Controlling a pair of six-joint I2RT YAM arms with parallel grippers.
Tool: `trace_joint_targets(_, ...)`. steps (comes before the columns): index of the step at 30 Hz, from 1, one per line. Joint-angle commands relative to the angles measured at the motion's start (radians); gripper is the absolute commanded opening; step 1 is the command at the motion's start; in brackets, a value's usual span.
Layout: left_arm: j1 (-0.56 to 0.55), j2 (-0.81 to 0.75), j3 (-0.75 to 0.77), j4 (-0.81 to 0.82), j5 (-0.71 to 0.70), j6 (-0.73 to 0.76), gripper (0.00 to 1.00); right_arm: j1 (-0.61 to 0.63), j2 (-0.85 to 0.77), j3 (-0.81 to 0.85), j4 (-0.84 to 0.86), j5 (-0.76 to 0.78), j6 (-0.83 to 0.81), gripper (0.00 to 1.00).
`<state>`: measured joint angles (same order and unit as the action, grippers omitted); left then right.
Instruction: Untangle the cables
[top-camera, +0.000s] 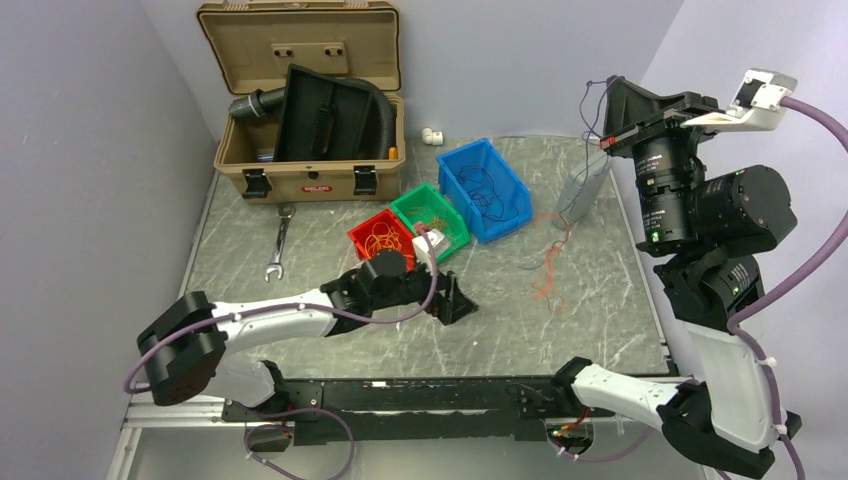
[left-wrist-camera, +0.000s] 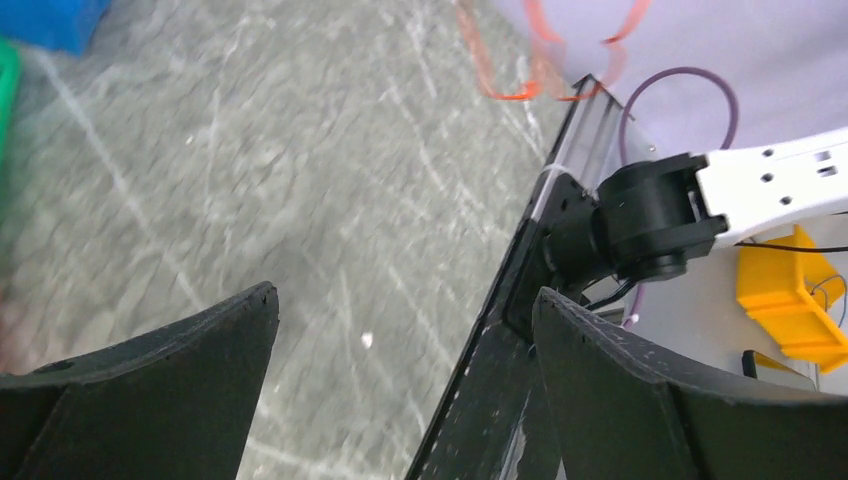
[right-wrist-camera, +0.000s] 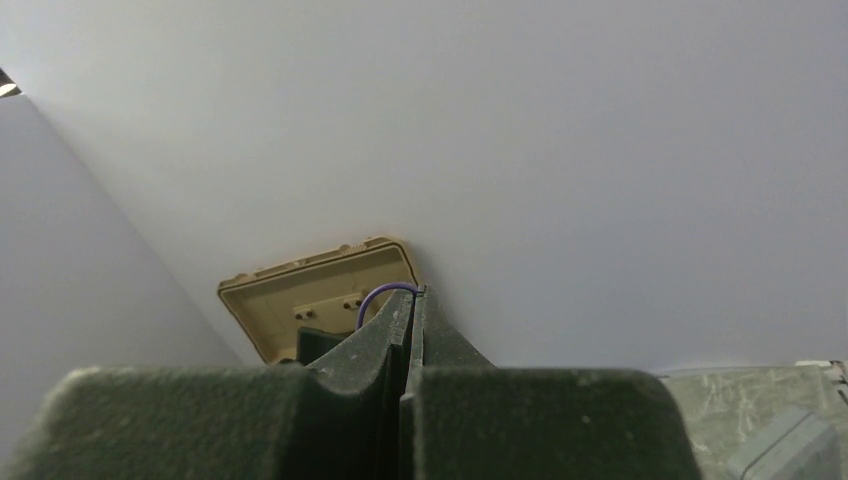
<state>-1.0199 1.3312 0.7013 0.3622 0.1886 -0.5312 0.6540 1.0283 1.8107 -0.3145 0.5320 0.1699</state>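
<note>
Right now your left tool (top-camera: 452, 299) sits low over the tabletop (top-camera: 600, 310), jaws spread wide with nothing between them. In its wrist view bare marbled surface and a black rail edge show in the gap. It lies just in front of the red bin (top-camera: 380, 238) and the green bin (top-camera: 432, 215), with the blue bin (top-camera: 485, 190) beyond them.

Your right tool (right-wrist-camera: 413, 300) hangs high at the back right. Its jaws are pressed together on a thin purple cable (right-wrist-camera: 380, 293), which loops out beside the tip. From above, hair-thin dark strands hang from that tip toward the tabletop.

The loose orange cables (top-camera: 548, 272) hang in the air to the right of the blue bin, tangled with the strands from the right tool. Orange coils rest in the red bin and dark ones in the blue bin.

An open tan case (top-camera: 310, 180) holding a black hose (top-camera: 385, 120) stands at the back left, with a wrench (top-camera: 279, 245) lying in front of it.
</note>
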Motion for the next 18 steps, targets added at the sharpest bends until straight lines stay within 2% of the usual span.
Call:
trace_joint_targets(1,-0.045,0.083,0.129,0.081,0.024,0.046,0.99,0.001,0.023,0.041,0.008,-0.041,0.046,0.0)
trace_joint_targets(8,-0.072,0.265,0.31,0.135,-0.065,0.02,0.99,0.0,0.046,0.043,0.023,-0.065,0.072,0.0)
trace_joint_targets(14,-0.041,0.379,0.387,0.181,-0.293,-0.068,0.98,0.002,0.056,0.049,0.032,-0.098,0.106,0.0)
trace_joint_targets(15,-0.028,0.388,0.382,0.215,-0.304,-0.084,0.89,0.0,0.056,0.049,0.031,-0.101,0.111,0.0)
trace_joint_targets(16,-0.015,0.395,0.378,0.225,-0.32,-0.1,0.68,0.0,0.057,0.05,0.029,-0.102,0.116,0.0)
trace_joint_targets(17,-0.001,0.398,0.38,0.206,-0.338,-0.12,0.38,0.001,0.057,0.05,0.025,-0.105,0.119,0.0)
trace_joint_targets(18,0.01,0.392,0.376,0.182,-0.359,-0.137,0.16,0.001,0.054,0.05,0.023,-0.106,0.12,0.0)
